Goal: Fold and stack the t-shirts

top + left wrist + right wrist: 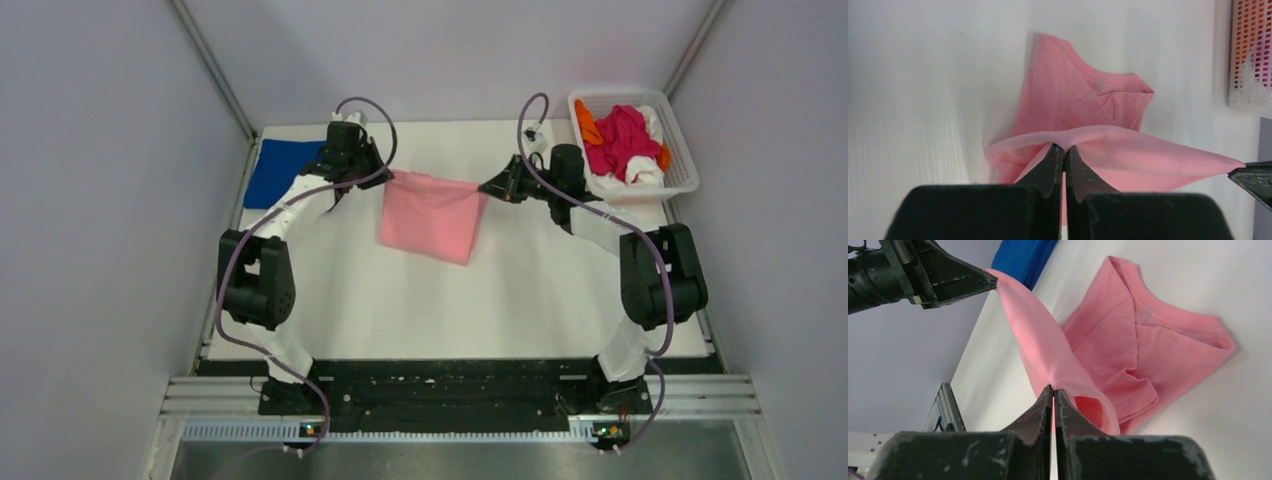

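Note:
A light pink t-shirt (pixel 432 216) lies partly folded at the middle of the table, its far edge lifted and stretched between both grippers. My left gripper (pixel 384 176) is shut on its left far corner; the left wrist view shows the shirt (pixel 1083 95) pinched at the gripper (pixel 1064 148). My right gripper (pixel 487 188) is shut on the right far corner; the right wrist view shows the shirt (pixel 1148 340) pinched at the gripper (pixel 1053 389). A royal blue t-shirt (pixel 278 172) lies flat at the far left, also in the right wrist view (pixel 1023 257).
A white lattice basket (pixel 682 160) at the far right holds magenta (pixel 620 140), orange (pixel 589 127) and white (pixel 645 172) shirts. The basket also shows in the left wrist view (pixel 1250 55). Grey walls enclose the table (pixel 430 310) on three sides.

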